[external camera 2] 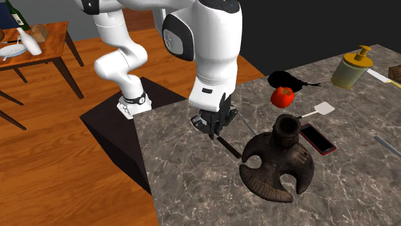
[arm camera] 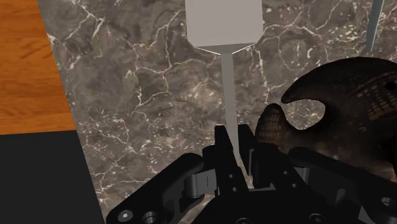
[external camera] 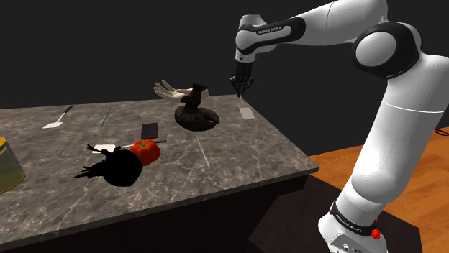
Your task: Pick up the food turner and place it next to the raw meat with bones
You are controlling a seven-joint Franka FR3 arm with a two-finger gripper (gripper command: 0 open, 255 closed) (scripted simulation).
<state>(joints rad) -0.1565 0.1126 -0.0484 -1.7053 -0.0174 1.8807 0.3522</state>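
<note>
The food turner (external camera: pixel 247 113) is grey, and its flat blade (arm camera: pixel 222 22) lies on the marble counter near the corner by the arm. Its thin handle runs back between my fingertips. My black gripper (external camera: pixel 241 90) (external camera 2: pixel 209 131) (arm camera: pixel 236 143) points down low over the counter and is shut on that handle. The raw meat with bones (external camera: pixel 171 90) is a pale, pronged shape at the counter's back edge. It sits behind a dark horned ornament (external camera: pixel 194 116), to the shoulder view's left of the gripper.
The horned ornament (external camera 2: pixel 276 160) (arm camera: pixel 337 95) stands close beside the gripper. Further along the counter are a phone (external camera 2: pixel 318 139), a tomato (external camera 2: pixel 283 96), a black shape (external camera: pixel 115 167), a white spatula (external camera 2: pixel 323 109) and a yellow jar (external camera 2: pixel 350 67). The counter edge and wooden floor (arm camera: pixel 32 63) are close by.
</note>
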